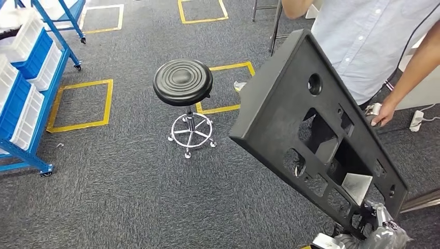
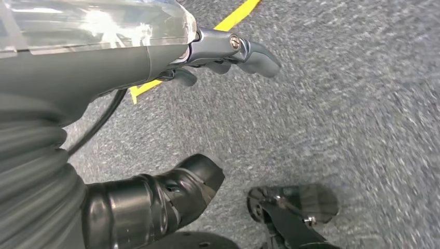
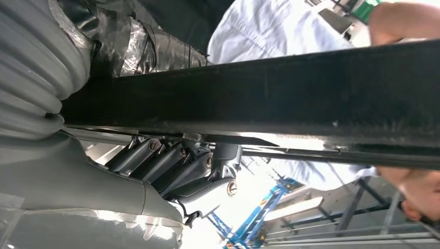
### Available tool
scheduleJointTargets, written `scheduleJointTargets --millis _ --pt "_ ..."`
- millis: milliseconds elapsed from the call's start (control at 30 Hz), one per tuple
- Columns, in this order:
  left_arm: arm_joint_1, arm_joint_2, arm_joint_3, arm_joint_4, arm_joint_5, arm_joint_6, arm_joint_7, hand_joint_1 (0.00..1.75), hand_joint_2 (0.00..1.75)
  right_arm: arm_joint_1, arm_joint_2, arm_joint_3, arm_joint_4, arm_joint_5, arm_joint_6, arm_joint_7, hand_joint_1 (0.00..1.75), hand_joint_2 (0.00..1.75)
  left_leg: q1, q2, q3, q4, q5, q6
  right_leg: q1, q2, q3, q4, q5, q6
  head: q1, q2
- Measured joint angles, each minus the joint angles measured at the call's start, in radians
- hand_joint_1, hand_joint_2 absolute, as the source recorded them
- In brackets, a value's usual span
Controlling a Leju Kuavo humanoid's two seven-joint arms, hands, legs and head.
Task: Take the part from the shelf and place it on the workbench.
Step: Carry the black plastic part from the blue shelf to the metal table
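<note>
Part: we see a large black plastic panel (image 1: 290, 109) with cut-out openings, held tilted in the air above the grey carpet (image 1: 114, 176), its lower corner at our right hand.
Right hand (image 3: 181, 176): we grip the panel's edge, fingers folded against its underside and the thumb on the other face.
Left hand (image 2: 223, 57): it hangs over the carpet holding nothing, fingers loosely apart.
Writing: we can read no brand or label anywhere.
Person: a person in a pale blue shirt (image 1: 363, 36) stands just behind the panel.
Stool: a black round stool (image 1: 182, 82) on a chrome base stands left of the panel.
Shelf: a blue rack (image 1: 31, 150) with white bins sits at far left, beside yellow floor tape (image 1: 106, 101).
</note>
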Motion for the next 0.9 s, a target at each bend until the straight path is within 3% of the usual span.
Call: scheduleJointTargets --millis 67,100,133,233,300,367,433,500,567,600,633,667,733,767,833,900 --pt "0.001 0.000 0.002 0.000 0.000 0.000 0.000 0.00 1.75 0.000 0.000 -0.001 0.000 0.000 0.000 0.001 1.75 1.75 0.002 -0.009 -0.061 0.128 -0.055 -0.004 0.000 0.012 -0.001 0.002 0.000 -0.003 0.000 0.000" --pt "0.002 0.000 0.002 0.000 0.000 0.000 0.000 0.00 1.75 0.000 0.000 -0.001 0.001 0.000 0.000 0.002 1.75 1.75 0.003 -0.010 -0.079 0.162 -0.059 -0.005 0.000 0.020 -0.001 0.004 -0.001 -0.003 0.000 0.000" --pt "0.003 0.000 0.003 0.000 0.000 0.000 0.000 0.00 1.75 0.000 0.000 -0.001 0.001 0.000 0.000 0.003 1.75 1.75 0.004 -0.010 -0.081 0.161 -0.043 -0.006 -0.001 0.028 -0.001 0.007 -0.003 -0.003 0.000 0.000" --pt "0.002 0.000 0.005 0.000 0.000 0.000 0.000 0.00 1.75 0.000 0.000 -0.002 0.001 0.000 0.000 0.005 1.75 1.75 0.008 -0.027 -0.008 -0.010 0.055 -0.006 -0.002 0.052 -0.003 0.024 -0.013 0.006 0.000 0.000" --pt "0.001 0.001 0.006 0.000 0.000 0.000 -0.001 0.00 1.75 0.000 0.000 -0.002 0.001 0.000 0.000 0.005 1.75 1.75 0.008 -0.042 0.023 -0.080 0.074 -0.001 0.000 0.064 -0.010 0.034 -0.018 0.016 0.000 0.000" --pt "0.000 0.001 0.007 0.000 0.000 0.000 -0.002 0.00 1.75 0.001 0.000 -0.004 0.001 0.000 0.000 0.005 1.75 1.75 0.006 -0.042 0.025 -0.086 0.074 0.010 -0.001 0.072 -0.014 0.034 -0.016 0.026 0.001 0.000" --pt "-0.001 0.001 0.007 0.000 0.000 0.000 -0.002 0.00 1.75 0.002 0.000 -0.008 0.001 0.000 0.000 0.005 1.75 1.75 0.008 -0.032 0.026 -0.094 0.079 0.023 -0.002 0.064 -0.019 0.046 -0.026 0.036 0.001 0.000" --pt "-0.001 0.001 0.008 0.000 0.000 0.000 -0.002 0.00 1.75 0.002 0.000 -0.011 0.000 0.000 0.000 0.006 1.75 1.75 0.010 -0.022 0.027 -0.099 0.083 0.034 -0.003 0.039 -0.053 0.122 -0.074 0.045 0.002 0.000" --pt "0.000 0.001 0.009 0.000 0.000 0.000 -0.002 0.00 1.75 0.001 0.000 -0.012 0.001 0.001 0.000 0.007 1.75 1.75 0.008 -0.010 0.025 -0.100 0.083 0.038 -0.004 0.024 -0.115 0.249 -0.133 0.051 0.001 0.000" --pt "0.001 0.001 0.009 0.000 0.000 0.000 -0.002 0.00 1.75 0.002 0.000 -0.013 0.001 0.001 0.000 0.008 1.75 1.75 0.007 -0.003 0.025 -0.100 0.082 0.038 -0.004 0.022 -0.138 0.294 -0.145 0.052 0.001 0.000" --pt "0.002 0.001 0.009 0.000 0.000 0.000 -0.002 0.00 1.75 0.002 0.000 -0.014 0.001 0.001 0.000 0.008 1.75 1.75 0.006 0.002 0.026 -0.100 0.081 0.039 -0.005 0.021 -0.143 0.304 -0.137 0.052 0.001 0.000" --pt "0.001 0.001 0.010 0.000 0.000 0.000 -0.002 0.00 1.75 0.002 0.000 -0.015 0.001 0.001 0.000 0.008 1.75 1.75 0.005 0.008 0.027 -0.100 0.081 0.039 -0.004 0.019 -0.129 0.274 -0.110 0.049 0.002 0.000" --pt "0.000 0.001 0.010 0.000 0.000 0.000 -0.003 0.00 1.75 0.001 0.000 -0.017 0.001 0.001 0.000 0.009 1.75 1.75 0.003 0.017 0.033 -0.100 0.078 0.036 0.001 -0.001 -0.062 0.139 -0.042 0.036 0.002 0.000" --pt "0.000 0.000 0.010 0.000 0.000 0.000 -0.003 0.00 1.75 0.001 0.000 -0.017 0.001 0.001 0.000 0.009 1.75 1.75 0.001 0.020 0.035 -0.100 0.076 0.034 0.006 -0.014 -0.032 0.078 -0.021 0.028 0.002 0.000" --pt "-0.001 0.000 0.010 0.000 0.000 0.000 -0.003 0.00 1.75 0.000 0.000 -0.017 0.001 0.002 0.000 0.010 1.75 1.75 -0.001 0.029 0.037 -0.100 0.074 0.025 0.016 -0.026 -0.011 0.027 -0.014 0.019 0.001 0.000" --pt "-0.002 0.000 0.010 0.000 0.000 0.000 -0.004 0.00 1.75 0.001 0.000 -0.018 0.001 0.002 0.000 0.010 1.75 1.75 -0.002 0.038 0.039 -0.102 0.072 0.015 0.013 -0.014 -0.010 0.018 -0.009 0.013 0.001 0.000"
